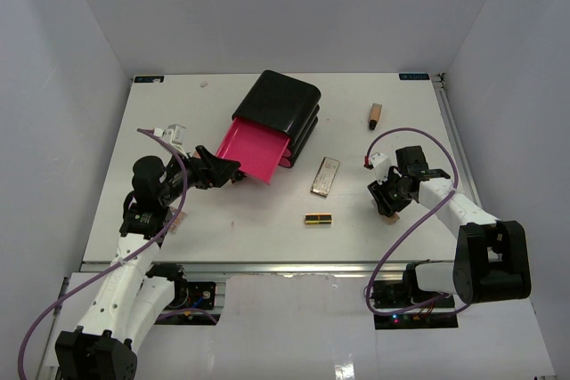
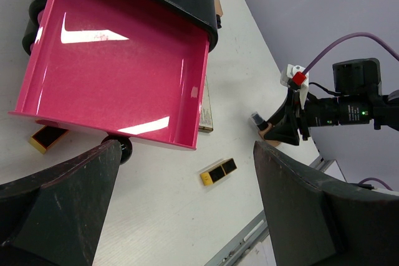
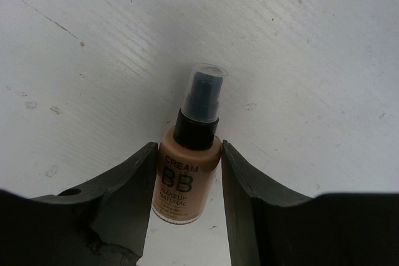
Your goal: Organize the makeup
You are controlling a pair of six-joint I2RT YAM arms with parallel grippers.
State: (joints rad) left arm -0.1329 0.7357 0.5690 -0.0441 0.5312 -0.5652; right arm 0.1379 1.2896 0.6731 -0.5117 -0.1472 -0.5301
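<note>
My right gripper (image 3: 189, 147) is partly open around a tan BB cream bottle (image 3: 186, 179) with a black pump and clear cap, which lies on the table; in the top view this gripper (image 1: 389, 200) is at the right. My left gripper (image 2: 186, 147) is open and empty, just in front of the pulled-out pink drawer (image 2: 118, 60); the top view shows it (image 1: 223, 171) at the drawer's near-left corner. A black-and-gold lipstick (image 1: 318, 218) lies on the table and also shows in the left wrist view (image 2: 218, 172). A beige palette (image 1: 326, 175) lies right of the drawer. A second tan bottle (image 1: 375, 115) lies at the back right.
The black box (image 1: 283, 106) with pink drawers stands at the back centre, its drawer (image 1: 254, 150) empty and open toward the left arm. Another black-and-gold lipstick (image 2: 48, 138) lies under the drawer's front edge. A small tan piece (image 1: 180, 218) lies by the left arm.
</note>
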